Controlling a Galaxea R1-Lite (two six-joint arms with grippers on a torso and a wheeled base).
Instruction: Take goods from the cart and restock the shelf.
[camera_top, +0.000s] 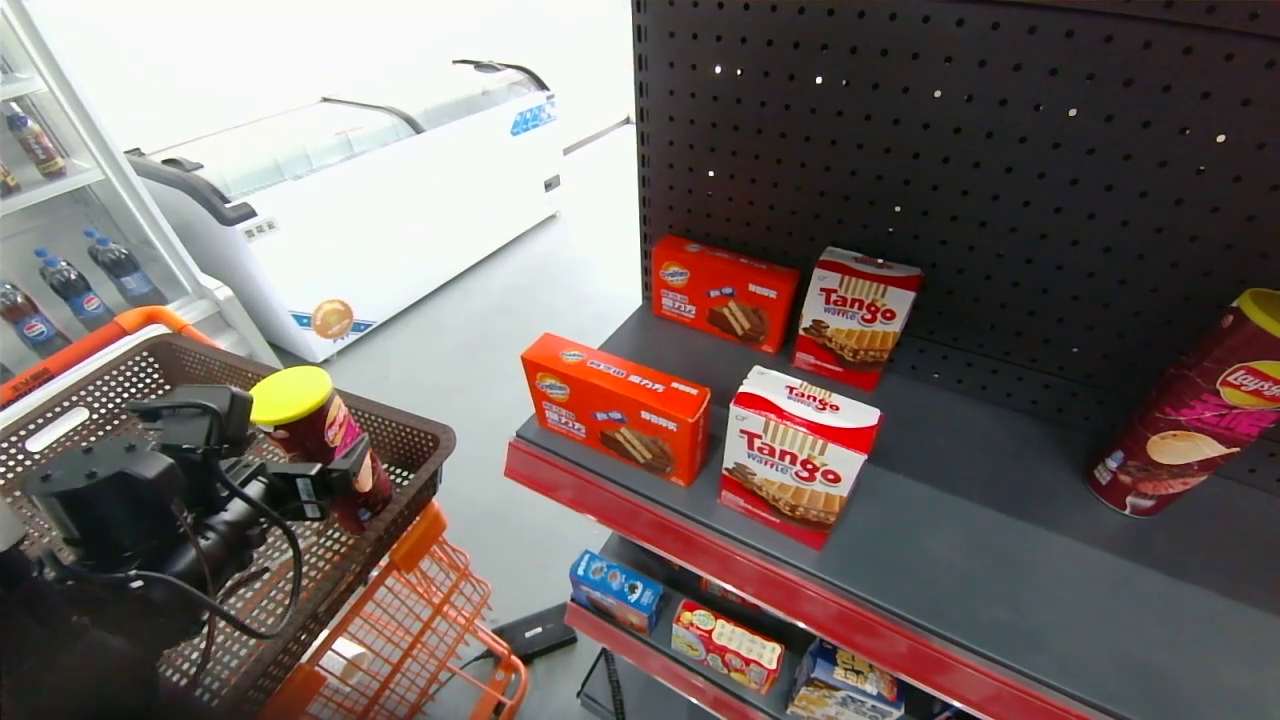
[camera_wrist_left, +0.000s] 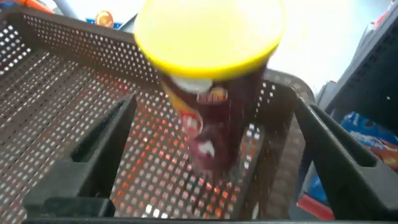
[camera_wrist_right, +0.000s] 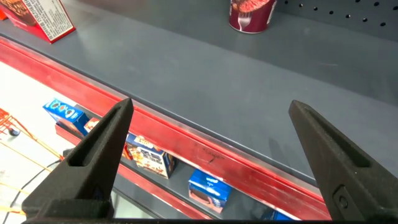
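Observation:
A maroon chip can (camera_top: 318, 445) with a yellow lid stands tilted in the brown cart basket (camera_top: 400, 440), its lid above the rim. My left gripper (camera_top: 340, 475) is open around the can's body, one finger on either side and a gap on both. From the left wrist, the chip can (camera_wrist_left: 211, 118) rises between the two black fingers (camera_wrist_left: 102, 146) over the mesh floor. My right gripper (camera_wrist_right: 208, 109) is open and holds nothing, hovering over the grey shelf (camera_wrist_right: 249, 81) near its red front edge. A second chip can (camera_top: 1190, 410) stands upright in front of the pegboard at the shelf's right.
Two orange boxes (camera_top: 615, 405) and two red-and-white wafer boxes (camera_top: 795, 455) occupy the shelf's left part. Bare grey board lies between them and the second can. Lower shelves hold small boxes (camera_top: 725, 645). A chest freezer (camera_top: 380, 200) and a drinks fridge (camera_top: 60, 250) stand behind the cart.

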